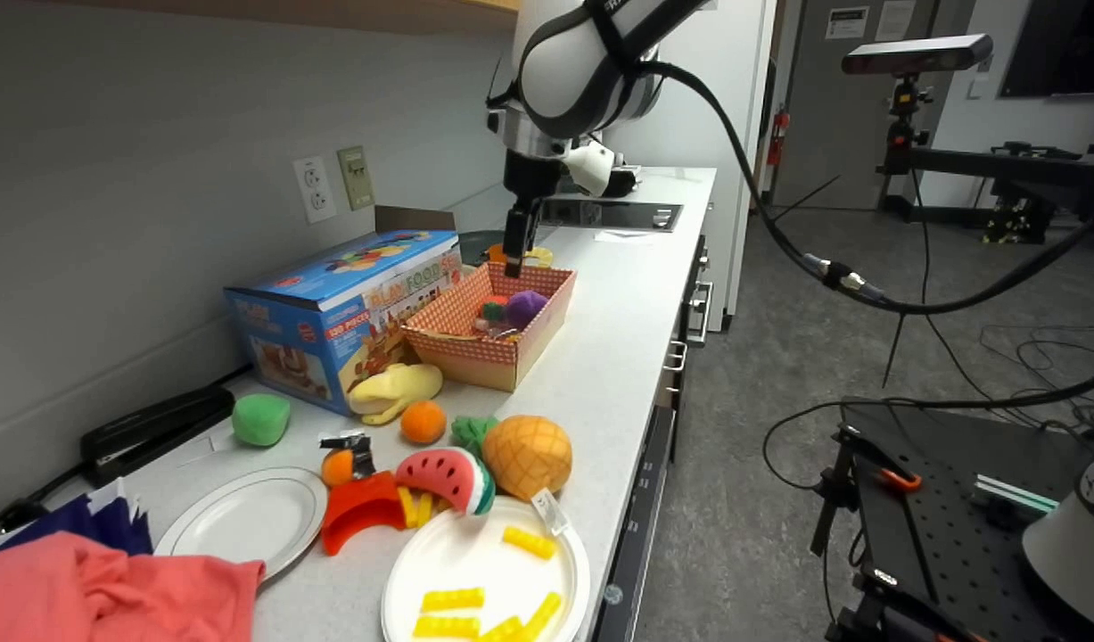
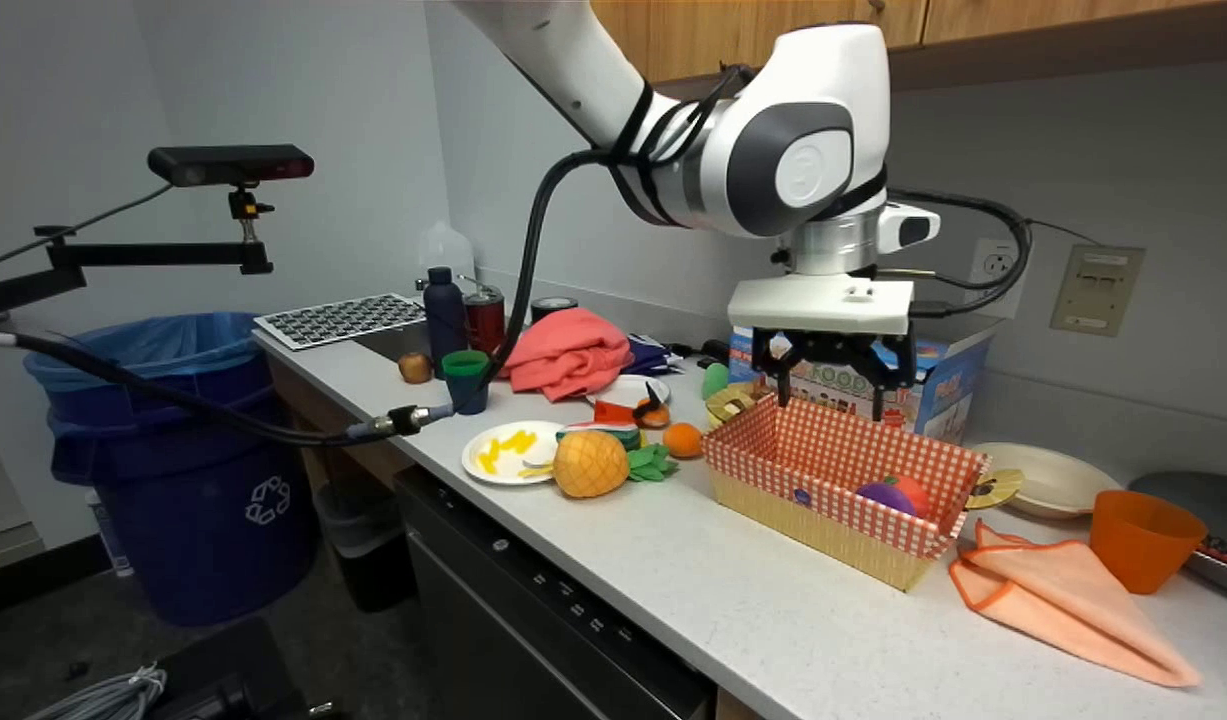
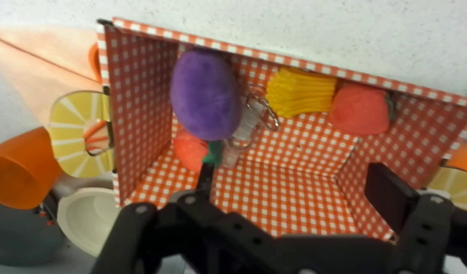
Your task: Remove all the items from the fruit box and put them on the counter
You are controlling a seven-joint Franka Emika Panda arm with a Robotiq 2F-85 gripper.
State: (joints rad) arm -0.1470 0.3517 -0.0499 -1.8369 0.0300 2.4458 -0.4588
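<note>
The fruit box, with red-and-white checked lining, stands on the counter; it also shows in an exterior view and the wrist view. In the wrist view it holds a purple plush fruit, a red strawberry-like piece with green top, a ridged yellow piece, a red fruit and a clear plastic piece with a metal clip. My gripper is wide open and empty above the box, its fingers pointing down, also seen in an exterior view.
A blue play food carton stands behind the box by the wall. A pineapple, watermelon slice, banana and orange lie near plates. An orange cup and peach cloth sit at the box's far end.
</note>
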